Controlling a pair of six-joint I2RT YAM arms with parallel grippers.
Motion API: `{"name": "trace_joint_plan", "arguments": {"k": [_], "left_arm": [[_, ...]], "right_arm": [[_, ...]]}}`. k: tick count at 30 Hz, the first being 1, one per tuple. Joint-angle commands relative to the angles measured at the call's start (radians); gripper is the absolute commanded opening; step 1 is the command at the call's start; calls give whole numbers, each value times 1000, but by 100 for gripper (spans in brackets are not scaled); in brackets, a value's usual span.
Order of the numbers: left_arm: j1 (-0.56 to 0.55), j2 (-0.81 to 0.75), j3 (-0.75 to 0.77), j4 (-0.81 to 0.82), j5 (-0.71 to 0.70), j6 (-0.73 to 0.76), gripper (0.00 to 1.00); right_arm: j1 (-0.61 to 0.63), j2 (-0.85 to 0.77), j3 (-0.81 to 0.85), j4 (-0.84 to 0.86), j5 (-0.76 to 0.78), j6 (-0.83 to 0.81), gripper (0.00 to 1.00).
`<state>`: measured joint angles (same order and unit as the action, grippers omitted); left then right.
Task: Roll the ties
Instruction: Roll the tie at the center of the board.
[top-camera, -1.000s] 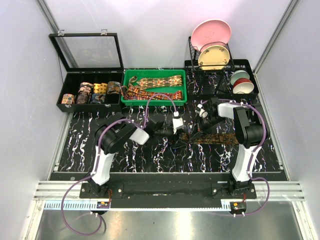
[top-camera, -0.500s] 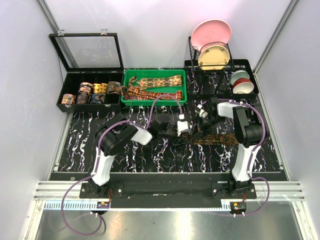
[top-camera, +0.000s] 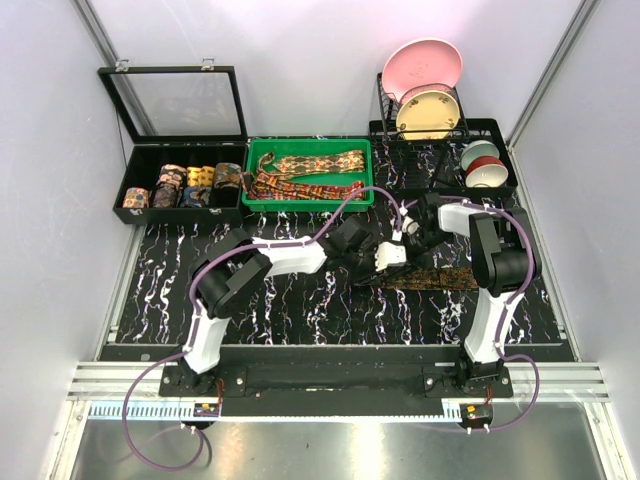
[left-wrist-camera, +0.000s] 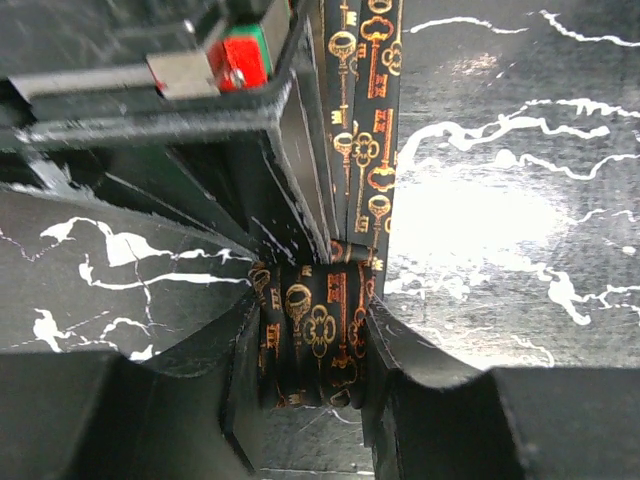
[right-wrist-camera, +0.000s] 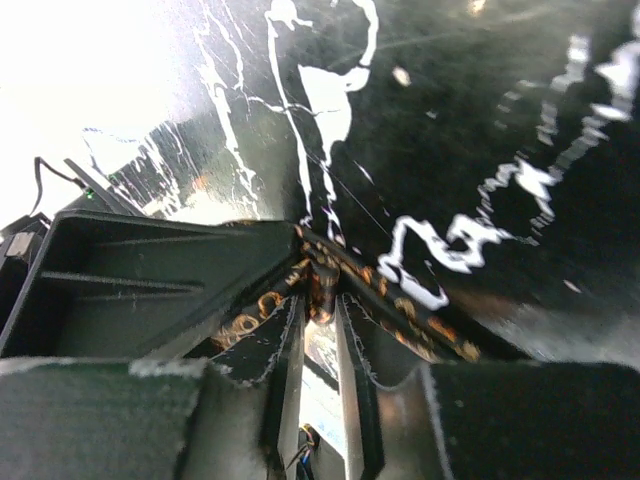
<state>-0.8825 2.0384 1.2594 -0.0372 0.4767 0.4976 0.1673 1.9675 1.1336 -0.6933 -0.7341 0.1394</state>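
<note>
A dark tie with a gold and orange key pattern (top-camera: 440, 276) lies flat on the black marbled table, right of centre. My left gripper (top-camera: 386, 256) reaches across to its left end. In the left wrist view the left gripper (left-wrist-camera: 315, 345) is shut on a small coil of the tie (left-wrist-camera: 318, 330), with the flat strip (left-wrist-camera: 365, 120) running away from it. My right gripper (top-camera: 407, 243) sits right against the left one. In the right wrist view the right gripper (right-wrist-camera: 320, 305) is nearly closed and pinches a fold of the tie (right-wrist-camera: 322, 283).
A green tray (top-camera: 258, 160) with loose ties stands at the back centre. A black lidded case (top-camera: 135, 160) with several rolled ties is at the back left. A dish rack (top-camera: 390, 130) with plates (top-camera: 422, 65) and bowls (top-camera: 480, 165) is at the back right.
My left gripper has moved to the right along the tie, up against the right gripper. The flat part of the tie showing on the table is shorter. The right arm has barely moved.
</note>
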Motion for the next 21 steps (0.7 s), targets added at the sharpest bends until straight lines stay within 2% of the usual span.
{"name": "trace_joint_plan", "arguments": {"k": [1, 4, 5, 9, 16, 21], "left_arm": [[-4, 108, 11, -306, -173, 79, 0], [-9, 121, 26, -340, -178, 91, 0], [-9, 124, 31, -348, -179, 96, 0], [-10, 135, 46, -375, -179, 99, 0], [-10, 135, 60, -395, -182, 107, 0], [-10, 146, 69, -398, -176, 104, 0]], "right_arm": [[-25, -87, 6, -49, -66, -50, 26], [-32, -119, -20, -52, -112, -81, 28], [-32, -124, -26, -51, -125, -87, 33], [-32, -128, -47, -26, -186, -80, 38], [-63, -150, -49, -21, -209, -75, 41], [-98, -170, -57, -48, -235, -115, 54]]}}
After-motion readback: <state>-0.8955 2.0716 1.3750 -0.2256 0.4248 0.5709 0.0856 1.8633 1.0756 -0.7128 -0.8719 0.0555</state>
